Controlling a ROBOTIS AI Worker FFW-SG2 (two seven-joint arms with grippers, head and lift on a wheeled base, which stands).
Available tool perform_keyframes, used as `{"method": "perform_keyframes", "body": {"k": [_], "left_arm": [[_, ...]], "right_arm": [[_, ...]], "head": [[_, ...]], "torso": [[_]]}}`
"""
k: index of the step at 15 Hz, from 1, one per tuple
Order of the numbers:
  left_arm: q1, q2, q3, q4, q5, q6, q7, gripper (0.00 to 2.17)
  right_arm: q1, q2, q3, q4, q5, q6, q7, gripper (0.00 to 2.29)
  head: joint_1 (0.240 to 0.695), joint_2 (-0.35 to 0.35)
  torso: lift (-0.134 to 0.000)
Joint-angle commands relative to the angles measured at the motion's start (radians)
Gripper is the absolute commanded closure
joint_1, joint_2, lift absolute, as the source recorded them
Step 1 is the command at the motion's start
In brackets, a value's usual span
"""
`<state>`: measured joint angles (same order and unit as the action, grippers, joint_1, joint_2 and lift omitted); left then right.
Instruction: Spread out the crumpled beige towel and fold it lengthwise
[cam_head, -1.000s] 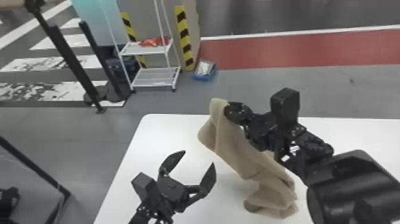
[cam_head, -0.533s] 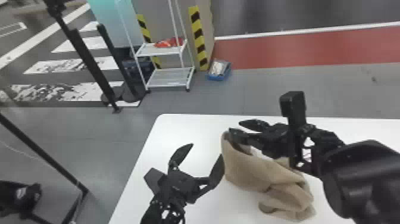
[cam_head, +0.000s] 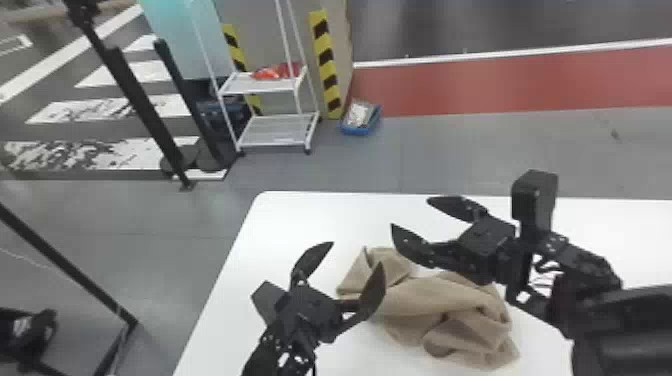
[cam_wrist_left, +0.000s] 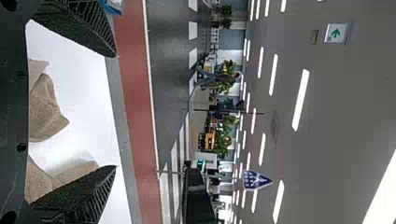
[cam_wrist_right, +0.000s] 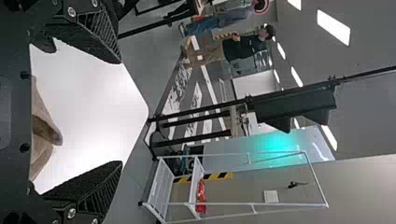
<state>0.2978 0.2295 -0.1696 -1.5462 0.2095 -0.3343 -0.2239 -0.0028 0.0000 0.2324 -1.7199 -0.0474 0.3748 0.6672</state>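
I am noting the beige towel (cam_head: 425, 300) lying crumpled on the table (cam_head: 280, 225), its heap running far-left to near-right; the left gripper (cam_head: 358, 254) is gaping by its left end, the right gripper (cam_head: 410, 212), also spread wide, is pointing past its far edge

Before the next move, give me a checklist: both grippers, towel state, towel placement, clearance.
1. Left gripper open: ok.
2. Right gripper open: ok.
3. Towel free of both grippers' grip: ok, nothing between either pair of fingertips.
4. Towel spread flat: not ok, bunched in overlapping folds.
5. Towel inside the table's far and left edges: ok.
6. Left fingers clear of the towel: cannot tell, one overlaps it in the head view.
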Motion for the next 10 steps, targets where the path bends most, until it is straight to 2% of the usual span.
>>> {"method": "perform_keyframes", "body": {"k": [1,2,4,5,7,10], "left_arm": [[-0.006,-0.004,-0.002,0.012,-0.012,-0.001,0.0,0.03],[-0.008,-0.004,-0.002,0.015,-0.013,-0.001,0.0,0.03],[-0.011,-0.004,-0.002,0.02,-0.013,-0.001,0.0,0.03],[-0.011,-0.004,-0.002,0.018,-0.012,0.002,0.0,0.03],[-0.012,-0.004,-0.002,0.018,-0.013,0.002,0.0,0.03],[-0.012,-0.004,-0.002,0.018,-0.018,0.005,0.0,0.03]], "right_arm": [[0.099,0.001,-0.045,-0.083,0.072,-0.007,0.008,0.16],[0.138,0.001,-0.068,-0.109,0.087,-0.007,0.009,0.22],[0.213,-0.032,-0.102,-0.135,0.106,-0.007,0.043,0.29],[0.245,-0.037,-0.12,-0.139,0.139,-0.017,0.063,0.29],[0.299,-0.037,-0.16,-0.142,0.265,-0.066,0.107,0.29],[0.346,-0.037,-0.219,-0.173,0.405,-0.096,0.184,0.29]], "head": [[0.695,0.226],[0.695,0.214],[0.695,0.195],[0.695,0.187],[0.695,0.16],[0.695,0.117]], "torso": [[0.0],[0.0],[0.0],[0.0],[0.0],[0.0]]}}
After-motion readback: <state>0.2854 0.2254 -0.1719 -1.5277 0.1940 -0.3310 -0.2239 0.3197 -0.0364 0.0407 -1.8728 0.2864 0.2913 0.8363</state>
